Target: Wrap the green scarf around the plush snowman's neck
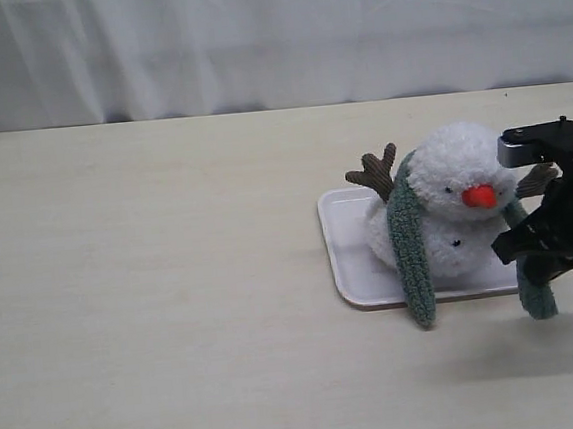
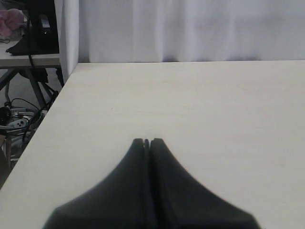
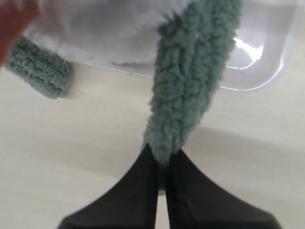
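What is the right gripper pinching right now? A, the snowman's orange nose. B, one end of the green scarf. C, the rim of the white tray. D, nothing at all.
B: the right wrist view shows the right gripper closed on an end of the green scarf, with fuzzy fabric squeezed between its black fingertips.

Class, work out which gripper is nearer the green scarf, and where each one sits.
Right. The right gripper is shut on one end of the green scarf. The left gripper is shut over the table, with no scarf in its view.
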